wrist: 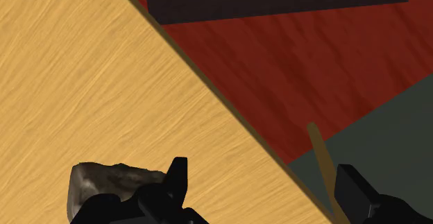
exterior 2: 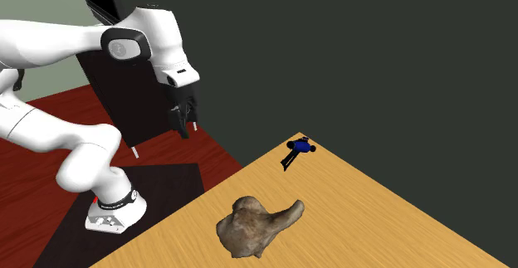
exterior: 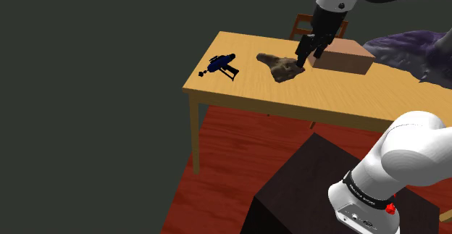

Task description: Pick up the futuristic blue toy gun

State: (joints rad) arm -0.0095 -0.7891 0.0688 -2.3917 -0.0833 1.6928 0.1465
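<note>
The blue toy gun lies on its side near the corner of the wooden table at the shoulder view's left. It is small and dark blue with black parts. My gripper hangs above the table, well to the right of the gun in the shoulder view, beside a brown rock-like lump. The gripper is open and its black fingers hold nothing. Between them I see the table's edge and the floor. In the second exterior view the gripper hovers off the table's near edge.
The brown lump sits mid-table, between gripper and gun. A brown box stands right behind the gripper. A wooden chair and purple fabric lie beyond the table. My dark stand rests on the red wood floor.
</note>
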